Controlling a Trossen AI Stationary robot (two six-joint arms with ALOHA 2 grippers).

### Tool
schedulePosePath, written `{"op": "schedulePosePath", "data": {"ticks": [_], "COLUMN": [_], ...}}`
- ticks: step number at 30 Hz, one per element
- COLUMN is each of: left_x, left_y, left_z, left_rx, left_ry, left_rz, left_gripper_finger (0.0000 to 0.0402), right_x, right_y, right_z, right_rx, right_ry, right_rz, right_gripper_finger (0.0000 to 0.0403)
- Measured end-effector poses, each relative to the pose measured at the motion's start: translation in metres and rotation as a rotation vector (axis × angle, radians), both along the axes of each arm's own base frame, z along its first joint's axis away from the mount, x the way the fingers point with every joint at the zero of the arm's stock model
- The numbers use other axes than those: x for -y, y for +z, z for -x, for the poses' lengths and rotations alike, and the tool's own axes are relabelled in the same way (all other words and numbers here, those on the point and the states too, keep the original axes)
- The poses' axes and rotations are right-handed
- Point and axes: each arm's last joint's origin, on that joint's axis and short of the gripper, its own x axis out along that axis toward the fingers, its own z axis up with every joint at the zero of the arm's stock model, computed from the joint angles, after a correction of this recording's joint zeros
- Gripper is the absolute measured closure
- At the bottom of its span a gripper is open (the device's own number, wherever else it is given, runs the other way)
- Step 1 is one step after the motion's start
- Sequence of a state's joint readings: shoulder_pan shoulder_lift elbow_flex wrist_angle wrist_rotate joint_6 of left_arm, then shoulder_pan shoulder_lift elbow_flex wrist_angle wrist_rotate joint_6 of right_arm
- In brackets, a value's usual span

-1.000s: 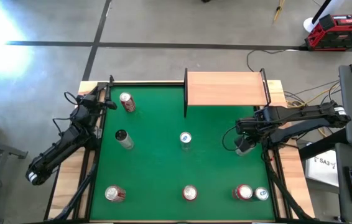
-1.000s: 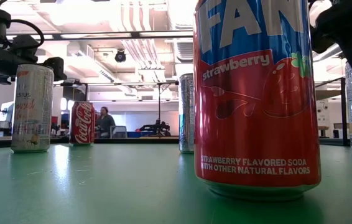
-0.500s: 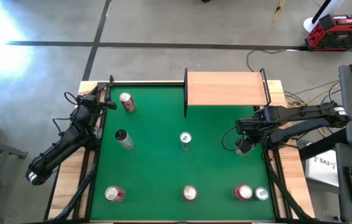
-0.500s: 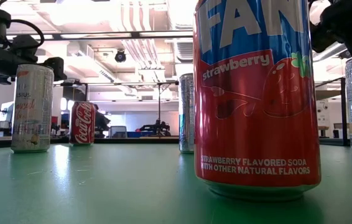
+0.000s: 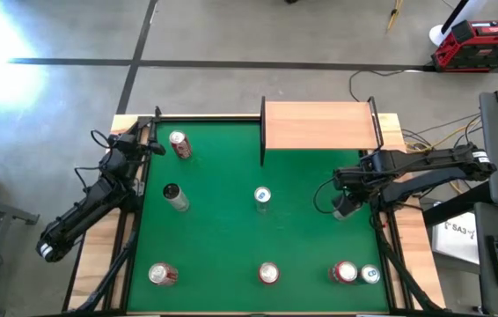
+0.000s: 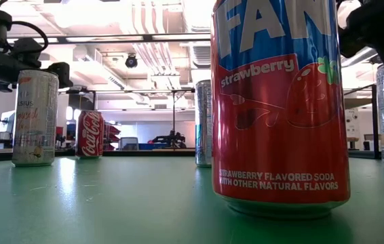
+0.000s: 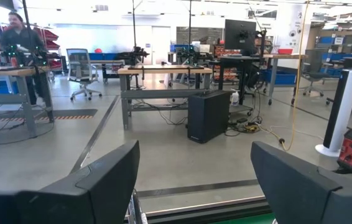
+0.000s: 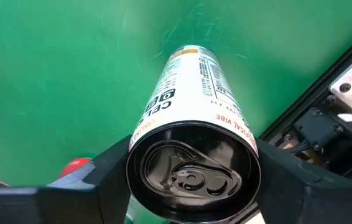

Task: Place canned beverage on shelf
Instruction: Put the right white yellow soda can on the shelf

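Green felt table [image 5: 223, 229], right gripper [image 8: 191, 180] clamped round a white can [image 8: 191, 124] directly under it, shelf [image 5: 319, 125] just beyond.

High cam: looked straight down on whole green bench [image 5: 231, 229], both arms, shelf [image 5: 319, 124] at far edge.
Low cam: sat at bench-top level, faced across into room; very near a strawberry soda can [image 6: 280, 108].
L wrist cam: faced out past bench edge into room; a person [image 7: 20, 43] far off.
R wrist cam: looked down, v. close on white can [image 8: 191, 149].
Shared: high + R wrist both showed white can [image 5: 344, 205].
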State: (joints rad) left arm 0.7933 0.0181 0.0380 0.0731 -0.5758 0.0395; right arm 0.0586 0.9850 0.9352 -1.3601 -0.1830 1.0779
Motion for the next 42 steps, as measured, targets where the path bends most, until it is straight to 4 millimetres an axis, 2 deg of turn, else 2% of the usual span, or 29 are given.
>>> {"op": "schedulePosePath", "data": {"ticks": [8, 13, 21, 28, 34, 42], "left_x": [0.000, 0.000, 0.000, 0.000, 0.000, 0.000], "left_y": [0.000, 0.000, 0.000, 0.000, 0.000, 0.000], "left_z": [0.000, 0.000, 0.000, 0.000, 0.000, 0.000], "left_rx": [0.000, 0.000, 0.000, 0.001, 0.000, 0.000], "left_ry": [0.000, 0.000, 0.000, 0.000, 0.000, 0.000], "left_rz": [0.000, 0.000, 0.000, 0.000, 0.000, 0.000], "left_gripper_finger": [0.0108, 0.0108, 0.0108, 0.0108, 0.0108, 0.0108], "right_x": [0.003, 0.005, 0.008, 0.015, 0.036, 0.069], "right_y": [0.017, 0.028, 0.032, 0.032, 0.020, 0.023], "right_z": [-0.008, -0.013, -0.019, -0.040, -0.066, -0.101], "right_rx": [0.072, 0.117, 0.074, 0.045, -0.036, 0.037], "right_ry": [-0.343, -0.468, -0.614, -0.677, -0.764, -0.611], "right_rz": [0.068, 0.112, 0.239, 0.262, 0.289, 0.130], "right_gripper_finger": [0.0144, 0.0141, 0.0136, 0.0137, 0.0137, 0.0137]}}
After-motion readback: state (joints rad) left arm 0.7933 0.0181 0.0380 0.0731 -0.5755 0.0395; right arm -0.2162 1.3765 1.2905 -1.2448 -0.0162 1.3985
